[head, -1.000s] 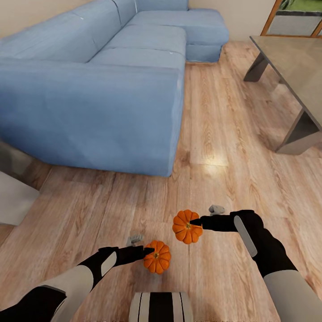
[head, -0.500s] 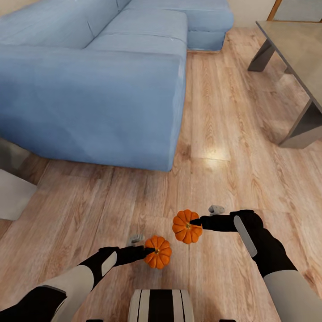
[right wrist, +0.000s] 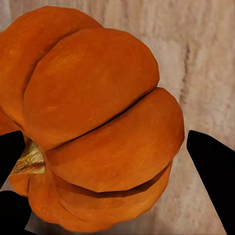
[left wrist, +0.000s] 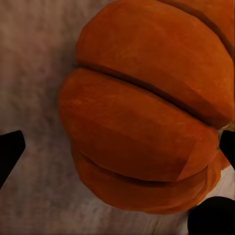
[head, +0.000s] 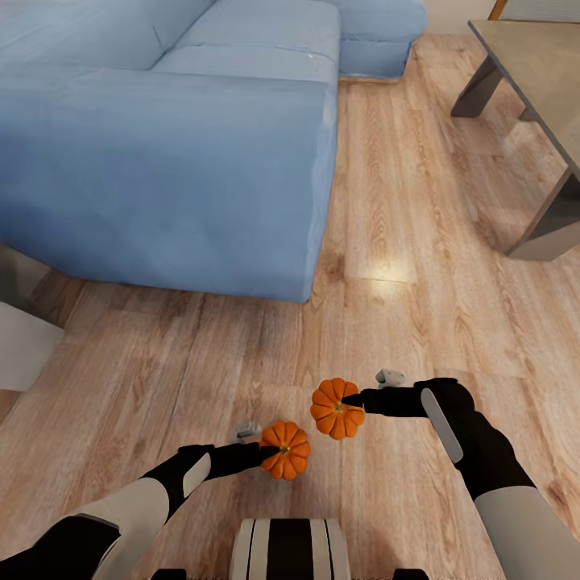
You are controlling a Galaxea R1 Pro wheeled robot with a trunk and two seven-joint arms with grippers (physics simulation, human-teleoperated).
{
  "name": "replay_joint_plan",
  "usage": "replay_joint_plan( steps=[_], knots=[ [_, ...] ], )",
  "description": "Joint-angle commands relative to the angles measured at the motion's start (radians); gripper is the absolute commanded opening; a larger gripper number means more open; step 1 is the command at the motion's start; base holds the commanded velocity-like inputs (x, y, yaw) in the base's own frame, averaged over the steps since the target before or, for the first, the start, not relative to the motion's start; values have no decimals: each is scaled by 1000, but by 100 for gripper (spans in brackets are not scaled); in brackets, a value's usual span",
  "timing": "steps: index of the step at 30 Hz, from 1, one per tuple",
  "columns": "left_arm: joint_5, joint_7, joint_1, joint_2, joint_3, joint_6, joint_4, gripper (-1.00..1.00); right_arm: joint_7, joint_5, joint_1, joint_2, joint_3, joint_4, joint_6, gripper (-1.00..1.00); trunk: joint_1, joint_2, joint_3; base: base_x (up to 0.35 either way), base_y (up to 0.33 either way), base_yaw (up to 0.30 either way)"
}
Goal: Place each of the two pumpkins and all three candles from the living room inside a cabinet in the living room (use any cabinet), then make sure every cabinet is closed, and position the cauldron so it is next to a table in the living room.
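- Left gripper (head: 270, 453): black fingers were open around the left pumpkin (head: 285, 450), one fingertip touching its stem dimple on top. The pumpkin was resting on the floor (head: 403, 242).
- Left wrist view: the same pumpkin (left wrist: 147, 112) showed broad, rounded matte-orange ribs split by dark grooves; a black fingertip (left wrist: 9, 152) sat off one flank with a little floor visible between, and other black parts touched the far flank.
- Right gripper (head: 352, 399): fingers were clamped on the right pumpkin (head: 337, 408), the tip resting at its centre dimple; it hung at the fingertips, clear of the floor.
- Right wrist view: that pumpkin (right wrist: 93, 122) was slightly flattened, with a pale tan woody stem (right wrist: 29, 159) beside one dark finger (right wrist: 211, 171).
- The two pumpkins were near each other, not touching; the right one sat farther ahead.
- Floor: light wood planks, visible grain, one glossy highlight.
- Sofa (head: 161, 145): blue, soft cloth-like surface, blocky rounded cushions, ahead of the left gripper.
- Table (head: 556, 105): grey stone-look slab top on angled slab legs, well ahead of the right gripper.
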Motion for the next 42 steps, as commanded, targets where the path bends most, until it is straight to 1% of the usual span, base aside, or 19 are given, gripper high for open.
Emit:
replay_joint_plan(
  steps=[1, 3, 11, 13, 15, 17, 18, 41, 42],
  knots=[
    [11, 0, -1, 0, -5, 8, -1, 100, 7, 4, -1, -1, 1, -1, 3, -100, 0, -1, -5, 0, 0, 0],
    [11, 0, 0, 0, -5, 8, -1, 100, 7, 4, 0, -1, 1, -1, 3, -100, 1, -1, -12, 0, 0, 0],
    [9, 0, 0, -4, -5, 8, -1, 100, 7, 4, 0, -1, 1, -1, 3, -100, 1, -1, -12, 0, 0, 0],
    [9, 0, 0, -6, -5, -4, -1, 100, 7, 4, 0, -1, 1, -1, 3, -100, 1, -1, -12, 0, 0, 0],
    [10, 0, 0, -8, -5, -33, -1, 100, 7, 4, 0, -1, 1, -1, 3, -100, 1, -1, -12, 0, 0, 0],
    [10, 0, 0, -8, -5, -44, -1, 100, 7, 4, 0, -1, 1, -1, 3, -100, 1, -1, -12, 0, 0, 0],
    [10, 0, 0, -9, -5, -45, -1, -100, 7, 4, 0, -1, 1, -1, 3, -100, 1, -1, -12, 0, 0, 0],
    [11, -2, 0, -9, -5, -51, -1, -100, 7, 4, 0, -1, 0, -1, 3, -100, 1, -1, -12, 0, 0, 0],
    [11, -2, 0, -9, -5, -51, -1, -100, 7, 4, 0, -1, 0, -1, 3, -100, 1, -1, -8, 0, 0, 0]
  ],
)
